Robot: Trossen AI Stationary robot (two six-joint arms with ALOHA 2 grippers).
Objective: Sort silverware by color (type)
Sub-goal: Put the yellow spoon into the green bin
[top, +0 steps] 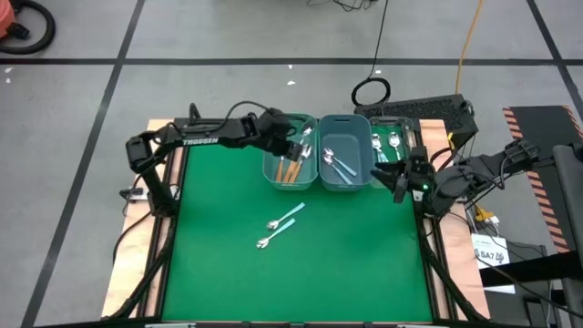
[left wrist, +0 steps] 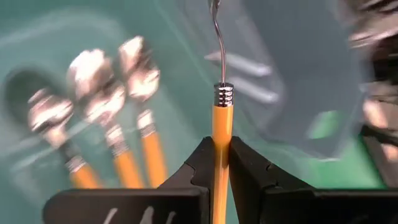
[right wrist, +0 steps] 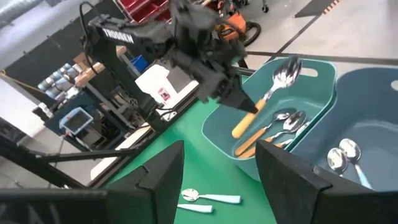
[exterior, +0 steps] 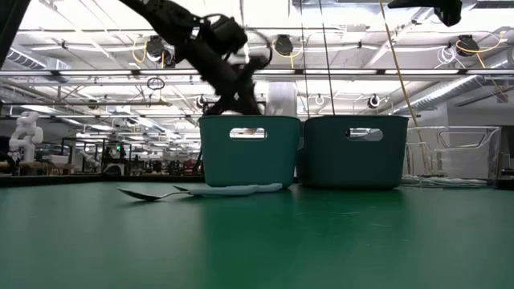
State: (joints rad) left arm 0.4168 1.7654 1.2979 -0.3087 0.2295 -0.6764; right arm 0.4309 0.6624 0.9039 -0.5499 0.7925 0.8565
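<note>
Pinching an orange-handled spoon (left wrist: 221, 124) by its handle, the left gripper (top: 293, 148) hangs over the left bin (top: 271, 173), its fingers (left wrist: 249, 168) pressed against the orange plastic and the metal bowl lifted above the rim. Several more orange spoons (top: 290, 169) lie inside that bin. The middle bin (top: 343, 182) holds light blue spoons (top: 339, 162), and the right bin (top: 383, 123) holds a few spoons (top: 392, 141) whose handle colour is hard to make out. Two light blue spoons (top: 280, 228) lie loose on the green table (top: 219, 246), nearer than the bins and close to each other. The right gripper (top: 401, 179) waits at the table's right edge beside the right bin, fingers spread and holding nothing.
</note>
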